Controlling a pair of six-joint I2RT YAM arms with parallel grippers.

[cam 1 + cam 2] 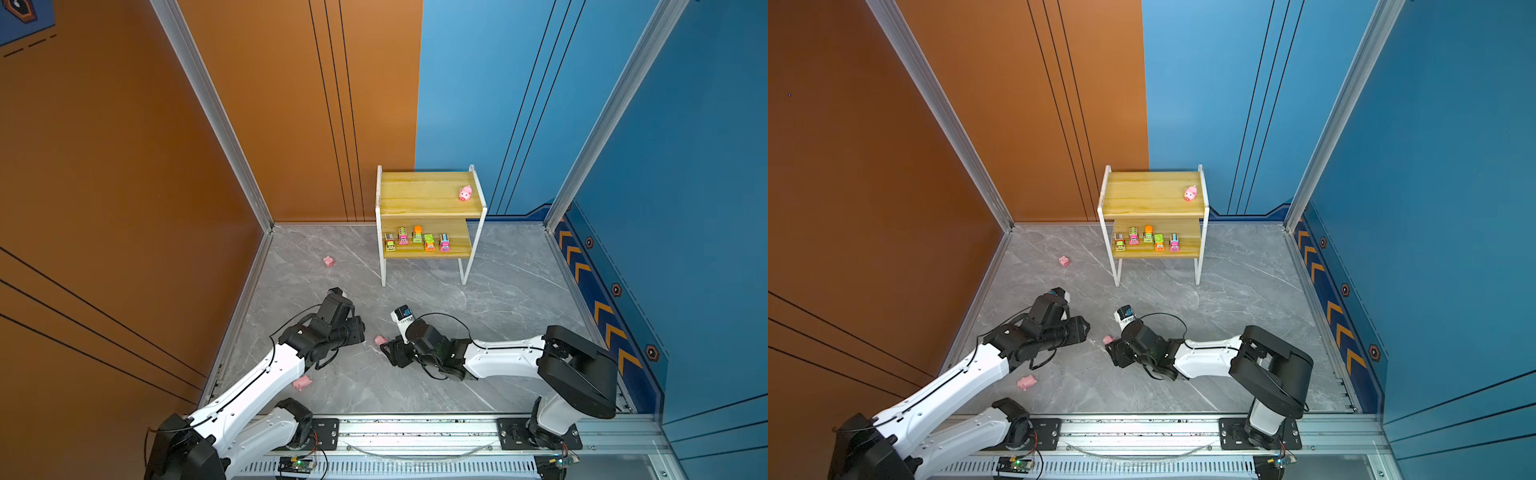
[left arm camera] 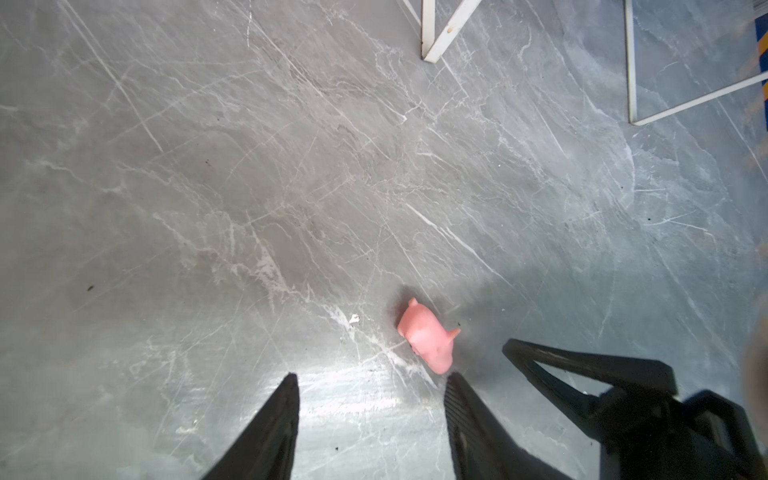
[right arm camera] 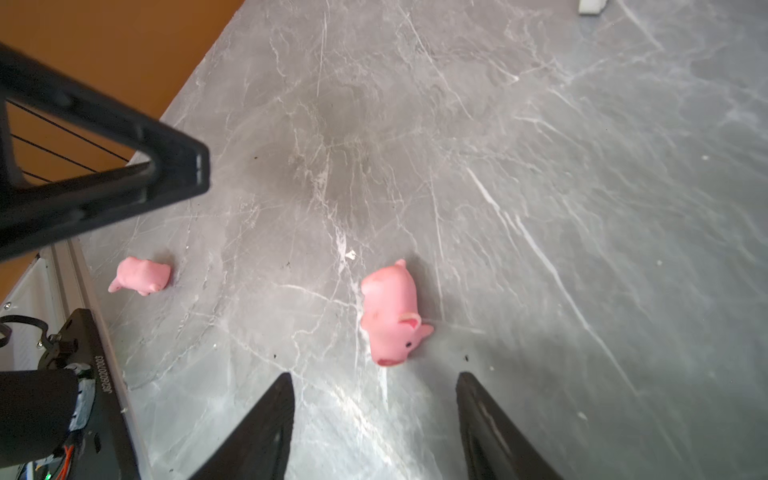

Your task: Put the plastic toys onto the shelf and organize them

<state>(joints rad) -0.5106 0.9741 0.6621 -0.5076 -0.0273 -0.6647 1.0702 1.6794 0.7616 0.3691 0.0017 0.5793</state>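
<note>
Starting at the left, one pink pig [image 1: 328, 261] lies on the grey table near its left edge, short of the shelf [image 1: 428, 216]; another pig [image 1: 302, 382] lies beside the left arm toward the table's near edge. The left gripper [image 2: 370, 384] hangs with its jaws parted and nothing between them, and its wrist view shows a third pig [image 2: 426, 338] tipped on its side just off one fingertip.

That middle pig [image 3: 392, 318] is the one in hand for the right gripper [image 3: 374, 386], which also stands part open and empty, with the pig just ahead of the gap. To grip well, I would bring the jaws forward until the rounded body sits between the pads, squeeze across its flanks instead of snout to tail, and close gently, since the soft round shape could squirt out. The left gripper should draw off, because two grippers crowd one toy.

On the shelf, five trucks [image 1: 417, 241] line the lower board and a single pig [image 1: 465, 193] stands at the right end of the upper board [image 1: 419, 193]. The lifted pig probably belongs next to it, upright, leaving room for the remaining two.
</note>
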